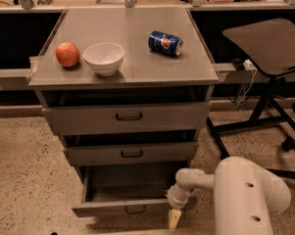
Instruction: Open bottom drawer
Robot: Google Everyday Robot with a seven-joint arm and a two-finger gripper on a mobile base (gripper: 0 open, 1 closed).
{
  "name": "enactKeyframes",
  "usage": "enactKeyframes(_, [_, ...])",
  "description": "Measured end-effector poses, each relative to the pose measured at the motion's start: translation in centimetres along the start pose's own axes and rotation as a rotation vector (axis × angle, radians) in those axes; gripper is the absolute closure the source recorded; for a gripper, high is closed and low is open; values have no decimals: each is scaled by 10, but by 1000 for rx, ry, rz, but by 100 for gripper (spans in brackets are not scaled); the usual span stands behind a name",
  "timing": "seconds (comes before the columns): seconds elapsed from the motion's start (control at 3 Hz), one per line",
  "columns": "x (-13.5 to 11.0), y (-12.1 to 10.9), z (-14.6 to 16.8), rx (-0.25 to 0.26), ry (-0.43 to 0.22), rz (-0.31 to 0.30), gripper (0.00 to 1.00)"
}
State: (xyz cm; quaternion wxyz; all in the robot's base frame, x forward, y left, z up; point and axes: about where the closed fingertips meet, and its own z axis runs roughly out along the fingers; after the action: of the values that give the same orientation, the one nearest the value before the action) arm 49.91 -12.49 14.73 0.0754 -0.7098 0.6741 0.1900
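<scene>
The grey cabinet has three drawers. The bottom drawer (118, 207) is the lowest and narrowest; it stands pulled out, its inside showing, with a small dark loop handle (135, 209) on its front panel. My gripper (174, 218) points down at the right end of that front panel, just past its corner, close to the floor. My white arm (245, 195) reaches in from the lower right. The middle drawer (131, 153) and top drawer (128, 116) each stand a little ajar.
On the cabinet top (132, 67) stand a red apple (67, 54), a white bowl (104, 58) and a blue soda can (165, 43) on its side. A chair with a dark seat (267, 43) and black legs stands at the right. The floor is speckled.
</scene>
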Motion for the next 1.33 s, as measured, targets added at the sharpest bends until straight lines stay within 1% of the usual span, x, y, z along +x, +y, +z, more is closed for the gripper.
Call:
enactKeyframes(0.33, [-2,11,13,-45,29,4,19])
enactKeyframes(0.67, [-5,15,15,-52,32,2,42])
enactKeyframes(1.0, [-12,27,19,-65,37,-10,54])
enactKeyframes(1.33, [-23,19,11,-46,57,-38,40])
